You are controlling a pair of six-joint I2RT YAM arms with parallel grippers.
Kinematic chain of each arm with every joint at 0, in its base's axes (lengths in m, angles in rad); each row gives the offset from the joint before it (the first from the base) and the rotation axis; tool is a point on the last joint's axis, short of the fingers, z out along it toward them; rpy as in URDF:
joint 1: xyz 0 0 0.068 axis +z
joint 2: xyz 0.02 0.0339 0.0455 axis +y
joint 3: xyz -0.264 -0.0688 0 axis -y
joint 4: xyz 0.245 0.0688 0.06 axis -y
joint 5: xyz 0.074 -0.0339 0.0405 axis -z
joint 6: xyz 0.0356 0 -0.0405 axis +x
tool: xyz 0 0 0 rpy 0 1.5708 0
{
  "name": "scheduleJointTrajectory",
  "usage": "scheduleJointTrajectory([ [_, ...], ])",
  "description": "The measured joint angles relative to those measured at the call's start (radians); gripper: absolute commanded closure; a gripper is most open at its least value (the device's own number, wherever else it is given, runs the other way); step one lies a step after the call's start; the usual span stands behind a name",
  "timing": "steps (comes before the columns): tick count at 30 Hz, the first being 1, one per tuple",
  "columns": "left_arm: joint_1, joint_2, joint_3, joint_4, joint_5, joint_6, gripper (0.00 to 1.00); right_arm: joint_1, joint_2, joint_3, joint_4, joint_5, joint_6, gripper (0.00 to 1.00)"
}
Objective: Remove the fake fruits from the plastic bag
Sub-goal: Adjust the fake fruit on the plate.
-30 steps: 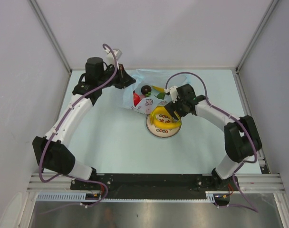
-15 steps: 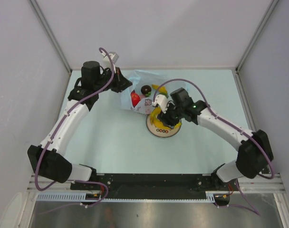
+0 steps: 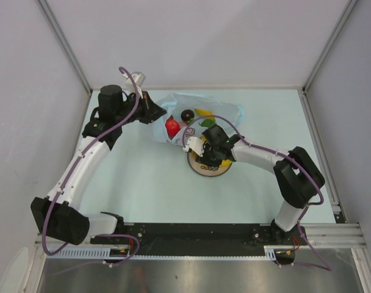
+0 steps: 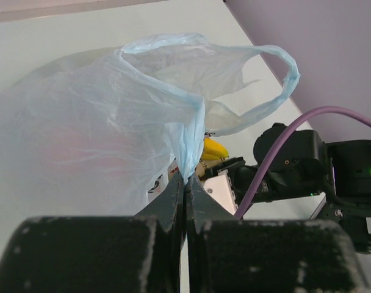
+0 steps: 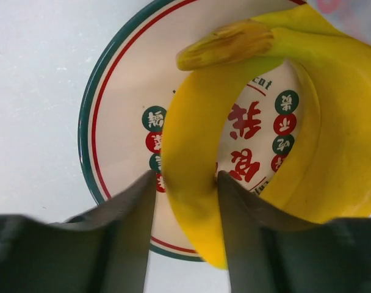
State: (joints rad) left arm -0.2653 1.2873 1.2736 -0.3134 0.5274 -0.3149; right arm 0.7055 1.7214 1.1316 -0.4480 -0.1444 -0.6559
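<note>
The light-blue plastic bag (image 3: 219,111) lies at the back of the table. My left gripper (image 3: 152,113) is shut on a bunched edge of the plastic bag (image 4: 112,122), holding it up. Inside the bag I see a red fruit (image 3: 172,127), a dark one (image 3: 187,115), a yellow piece (image 3: 204,112) and a green one (image 3: 208,122). My right gripper (image 5: 185,177) is low over the plate (image 5: 121,122), its fingers pressed against both sides of the yellow banana (image 5: 198,146). From above, the right gripper (image 3: 205,152) hides most of the banana.
The round patterned plate (image 3: 210,171) sits just in front of the bag. Both arms reach toward the back middle, and the right arm (image 4: 289,165) stands in front of the bag's handle loop. Grey walls close in the left, right and back sides.
My right gripper has slid left over the plate and closed from wide open onto the banana. The left arm has drawn the bag's edge a little to the left.
</note>
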Motion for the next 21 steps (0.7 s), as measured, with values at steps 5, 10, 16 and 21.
scheduleJointTrajectory([
  [5,0.009,-0.011,-0.010,0.008,0.004,-0.001,1.00,0.035,0.003,0.000,-0.005,0.019,0.000,0.75],
  [10,0.014,-0.011,-0.019,0.012,0.013,-0.002,1.00,0.077,-0.023,-0.006,-0.045,0.012,-0.005,0.79],
  [16,0.025,-0.039,-0.076,0.013,0.028,-0.011,1.00,0.092,-0.046,-0.015,-0.072,-0.001,-0.010,0.68],
  [21,0.027,-0.056,-0.112,0.012,0.037,-0.019,1.00,0.105,-0.047,-0.021,-0.066,0.012,-0.016,0.39],
])
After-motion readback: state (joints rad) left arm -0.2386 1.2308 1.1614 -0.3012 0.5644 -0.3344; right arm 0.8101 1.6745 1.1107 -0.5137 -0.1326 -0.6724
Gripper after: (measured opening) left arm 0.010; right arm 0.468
